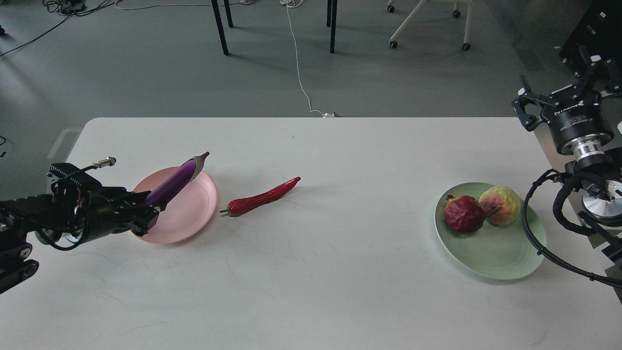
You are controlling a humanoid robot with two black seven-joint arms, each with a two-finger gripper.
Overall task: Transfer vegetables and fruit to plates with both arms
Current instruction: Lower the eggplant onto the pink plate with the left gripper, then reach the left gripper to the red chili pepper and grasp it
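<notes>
At far left, the left gripper (146, 214) has its jaws clamped on the stem-free end of the eggplant (175, 182), which slants up and away over the pink plate (189, 218), its grey-green cap overhanging the plate's far rim. Whether the fruit's underside touches the plate cannot be told from this view. The chief risk here is release at this tilt: the long glossy body, held only at one end and reaching past the rim, could pivot on the edge, tip the light shallow plate, or roll off onto the desk (311, 272). A second risk is the jaws dragging the plate as they withdraw, since they sit just beside its near-left edge. To the right, the chili pepper (262, 197) lies on the desk just beside the pink plate, not yet transferred; an eggplant rolling free could knock it further off. Further right, the pomegranate (464, 214) and the bumpy yellow-green fruit (500, 204) rest touching one another in the far part of the mint green plate (491, 257). At far right, the right gripper (559, 99) is raised beyond the desk's corner with jaws released and holding nothing; its looped cable hangs close over the green plate's right rim and could snag it.
</notes>
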